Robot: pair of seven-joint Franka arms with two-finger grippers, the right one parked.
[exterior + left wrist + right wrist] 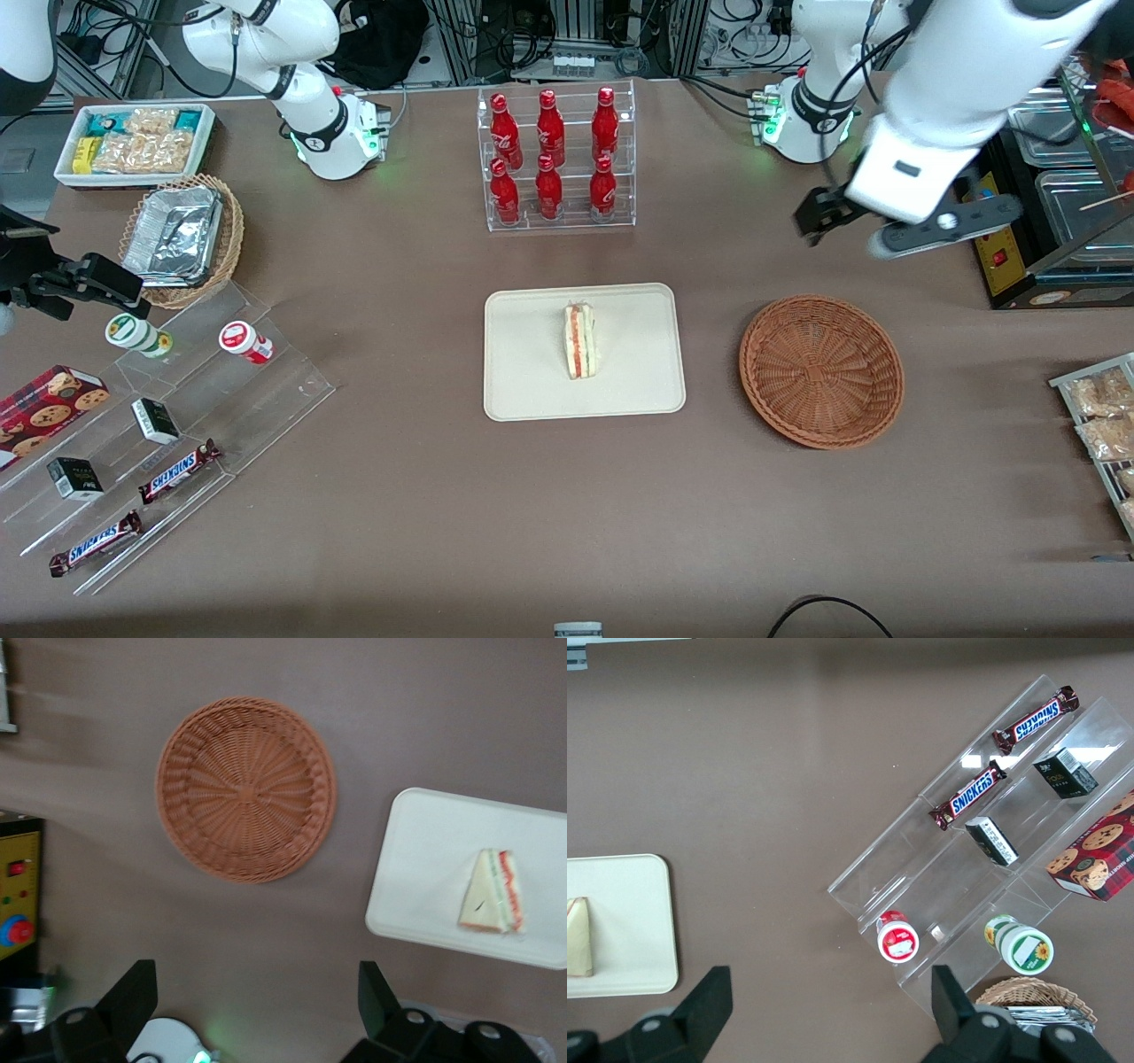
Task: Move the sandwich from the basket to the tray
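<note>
Nearest the front camera, bare brown tabletop (443,532) is seen, with two Snickers bars (177,470) on a clear stepped stand toward the parked arm's end. Farther in, the tray (532,390) lies at the middle of the tabletop, and the sandwich (580,340) is found on it, near its centre, with its long axis running from the front camera toward the bottle rack (556,158) and its red-orange and green stripe facing up. The basket (821,370) sits beside the tray, toward the working arm's end, apart from it, and nothing is seen inside it.

The gripper (886,223) is held high above the tabletop, farther from the front camera than the basket and well apart from both basket and tray. Its fingers (133,997) are spread wide, with nothing between them. From the fingers, the sandwich lies toward the middle of the tabletop, past the basket; the basket is the nearer of the two.

The placement is judged complete, so no further grasp appears to be called for. The fingertips are cut off in the wrist view, and the underside of the sandwich cannot be made out.
</note>
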